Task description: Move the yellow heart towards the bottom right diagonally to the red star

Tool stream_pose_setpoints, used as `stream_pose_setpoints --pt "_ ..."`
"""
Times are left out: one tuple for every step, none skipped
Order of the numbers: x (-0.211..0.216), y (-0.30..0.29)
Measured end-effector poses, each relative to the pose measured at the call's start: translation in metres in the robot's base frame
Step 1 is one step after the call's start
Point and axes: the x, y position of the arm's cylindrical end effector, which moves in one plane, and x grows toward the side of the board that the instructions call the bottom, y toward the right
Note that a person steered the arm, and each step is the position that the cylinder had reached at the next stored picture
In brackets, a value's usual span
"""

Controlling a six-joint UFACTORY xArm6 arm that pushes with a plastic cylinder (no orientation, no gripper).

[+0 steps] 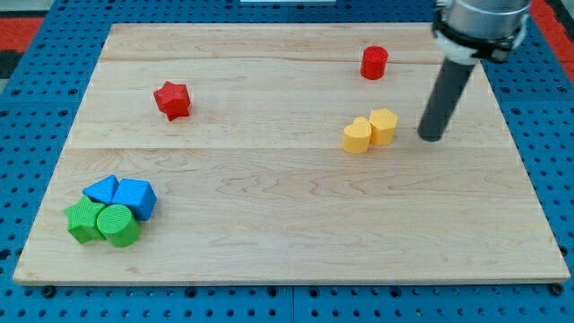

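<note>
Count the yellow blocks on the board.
2. The yellow heart lies right of the board's centre, and the other yellow block touches its right side. My tip stands apart, just right of the pair. None looks hidden.

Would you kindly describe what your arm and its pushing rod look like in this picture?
Only the arm's lowest part shows, at the view's top right: a grey, metallic-looking round housing with a dark band at its base. From it a straight, smooth, dark cylindrical rod runs down to my tip, a blunt, flat end. I see no cables, markings or pincer.
</note>
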Motion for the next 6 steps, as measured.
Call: stream_pose_setpoints --pt "-0.006 -0.030" --pt "-0.007 -0.061" --pt "-0.002 -0.105" --pt "0.003 -0.167" --pt "0.008 -0.218" --pt "0.030 -0.182"
